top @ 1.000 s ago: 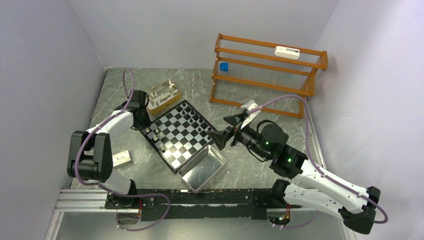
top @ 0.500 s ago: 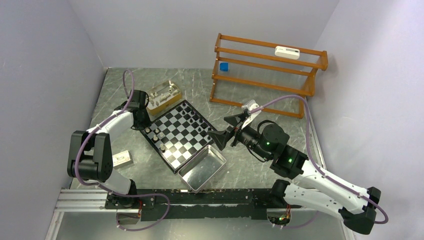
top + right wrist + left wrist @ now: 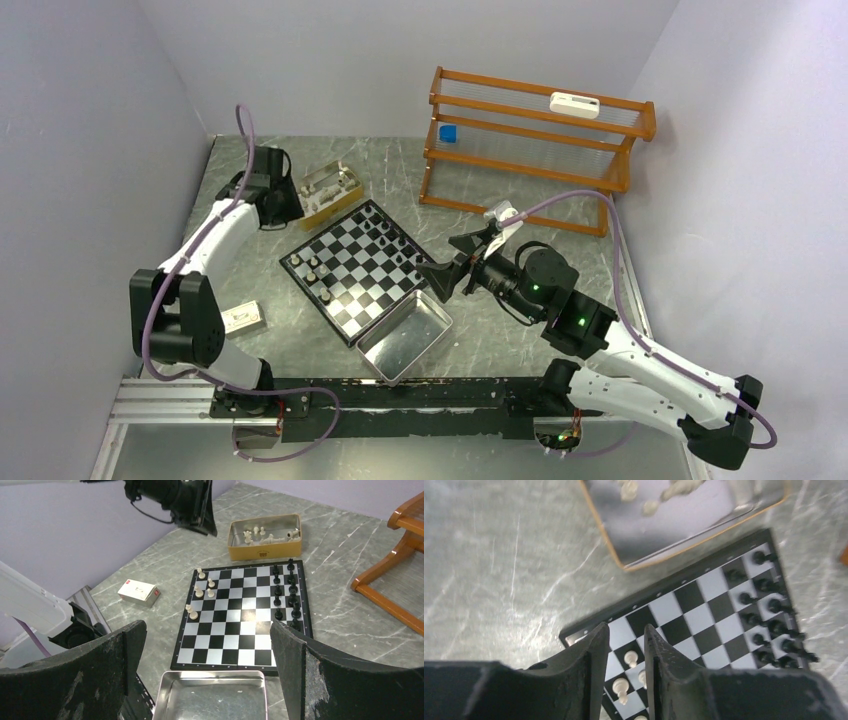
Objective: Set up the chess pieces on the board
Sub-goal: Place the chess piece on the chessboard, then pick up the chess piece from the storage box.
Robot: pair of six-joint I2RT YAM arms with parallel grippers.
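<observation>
The board lies at the table's middle. Several black chess pieces stand along its far-right edge and several cream ones near its left corner. In the left wrist view, three cream pieces stand on squares beneath my left gripper. Its jaws are narrowly open with nothing between them. It hangs off the board's left corner, beside the gold box. My right gripper hovers wide open and empty at the board's right corner, above the metal tray.
The gold box holds several loose cream pieces. The shiny metal tray lies against the board's near edge. A wooden rack stands at the back right. A small white box lies near the left arm's base.
My left gripper has risen and drawn back from the board's left corner toward the far left, and its jaws have parted. The right arm has not moved.
</observation>
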